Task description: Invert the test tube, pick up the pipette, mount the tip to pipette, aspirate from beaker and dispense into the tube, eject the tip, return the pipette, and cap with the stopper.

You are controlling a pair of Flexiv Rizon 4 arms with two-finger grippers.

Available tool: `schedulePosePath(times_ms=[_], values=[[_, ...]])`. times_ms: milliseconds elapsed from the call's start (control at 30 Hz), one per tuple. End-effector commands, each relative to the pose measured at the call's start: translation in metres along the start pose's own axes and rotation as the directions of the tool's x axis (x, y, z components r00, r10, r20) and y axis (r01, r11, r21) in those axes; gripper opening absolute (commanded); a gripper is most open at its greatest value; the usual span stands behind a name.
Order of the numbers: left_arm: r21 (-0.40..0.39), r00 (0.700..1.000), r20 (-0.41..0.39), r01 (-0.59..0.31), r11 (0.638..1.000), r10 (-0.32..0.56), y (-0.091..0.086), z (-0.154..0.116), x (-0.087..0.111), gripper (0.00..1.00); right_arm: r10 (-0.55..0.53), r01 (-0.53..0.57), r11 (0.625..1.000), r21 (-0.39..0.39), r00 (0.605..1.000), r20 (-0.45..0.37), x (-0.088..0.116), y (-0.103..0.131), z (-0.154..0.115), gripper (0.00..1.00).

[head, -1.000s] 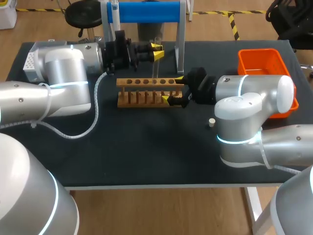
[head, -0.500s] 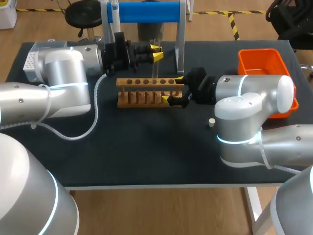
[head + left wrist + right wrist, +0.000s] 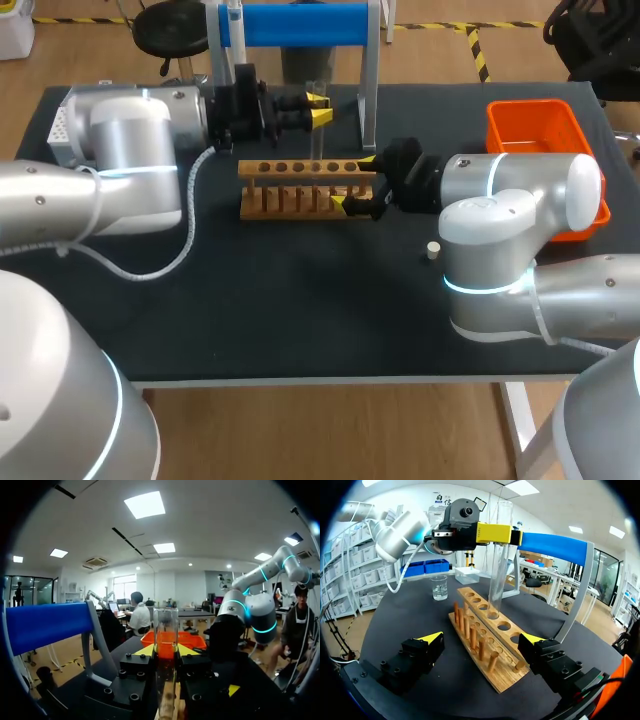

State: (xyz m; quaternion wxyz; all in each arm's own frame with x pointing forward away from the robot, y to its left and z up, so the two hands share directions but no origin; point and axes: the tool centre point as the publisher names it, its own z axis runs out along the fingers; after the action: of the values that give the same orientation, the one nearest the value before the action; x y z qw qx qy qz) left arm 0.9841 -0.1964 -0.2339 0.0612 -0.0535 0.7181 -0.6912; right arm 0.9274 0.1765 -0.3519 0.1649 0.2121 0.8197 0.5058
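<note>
Left end effector (image 3: 318,103): clenched on the test tube (image 3: 319,140), which is pinched between the yellow tips and held upright in the upper middle of the head view.
Test tube position: its lower end is kept right over a hole in the rack (image 3: 300,190). Whether it sits inside the hole cannot be told.
Reason for the hold: a grip high on the glass leaves the lower part free to pass into the rack.
Right end effector (image 3: 354,183): released, with its fingers set either side of the rack's right end, probably so the rack can be steadied.
Stopper (image 3: 432,250): left on the surface (image 3: 300,300), right of centre, for the capping step.
Beaker (image 3: 439,587): stood beyond the rack's far end, untouched.
Stage: judged to be the tube-placing step.
</note>
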Motion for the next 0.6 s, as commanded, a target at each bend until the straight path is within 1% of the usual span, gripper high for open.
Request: schedulePosePath(times_ms=[33,267,600], values=[[-0.034,1.000,-0.011,0.006,0.999,-0.006,-0.002,-0.002,-0.001,0.00,0.000,0.000,1.000,0.003,1.000,-0.004,-0.001,0.001,-0.001,1.00],[-0.069,1.000,-0.013,0.012,0.998,-0.013,0.001,-0.002,-0.001,0.00,0.000,0.000,1.000,0.003,1.000,-0.004,-0.001,0.001,-0.001,1.00],[-0.063,1.000,-0.001,0.002,0.998,-0.002,0.011,0.000,0.000,0.00,0.000,0.000,1.000,0.003,1.000,-0.004,-0.001,0.001,-0.001,1.00]])
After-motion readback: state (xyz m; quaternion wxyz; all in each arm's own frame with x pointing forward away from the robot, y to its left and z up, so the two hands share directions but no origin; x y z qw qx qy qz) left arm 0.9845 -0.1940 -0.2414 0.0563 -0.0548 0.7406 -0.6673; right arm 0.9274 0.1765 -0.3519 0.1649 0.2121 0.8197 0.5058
